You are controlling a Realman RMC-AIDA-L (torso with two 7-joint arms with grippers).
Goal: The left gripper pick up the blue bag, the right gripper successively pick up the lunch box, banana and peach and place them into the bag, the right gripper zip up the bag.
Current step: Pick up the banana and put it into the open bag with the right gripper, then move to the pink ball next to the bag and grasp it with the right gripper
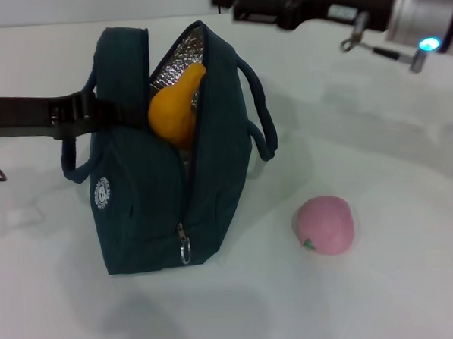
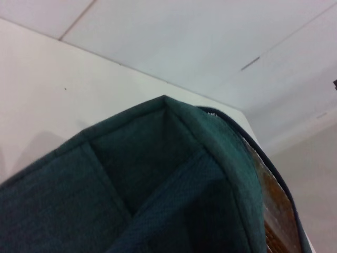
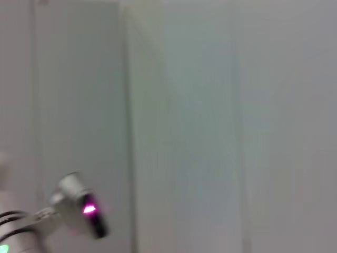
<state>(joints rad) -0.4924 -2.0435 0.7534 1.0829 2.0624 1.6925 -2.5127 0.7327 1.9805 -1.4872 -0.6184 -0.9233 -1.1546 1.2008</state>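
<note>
The blue bag [image 1: 174,187] stands upright on the white table with its top open, showing silver lining. The banana [image 1: 174,111] pokes out of that opening. My left gripper [image 1: 125,114] reaches in from the left and is shut on the bag's upper edge by the handle. The lower part of the left wrist view is filled by the bag's fabric [image 2: 158,179]. The pink peach [image 1: 324,225] lies on the table to the right of the bag. My right gripper [image 1: 229,4] hovers high behind the bag, at the top edge of the head view. The lunch box is hidden.
The bag's zipper pull [image 1: 184,248] hangs low on its front end. The bag's handle loop [image 1: 260,114] sticks out toward the peach. The white table [image 1: 394,168] stretches right of the bag. The right wrist view shows only pale wall and a small lit device [image 3: 84,210].
</note>
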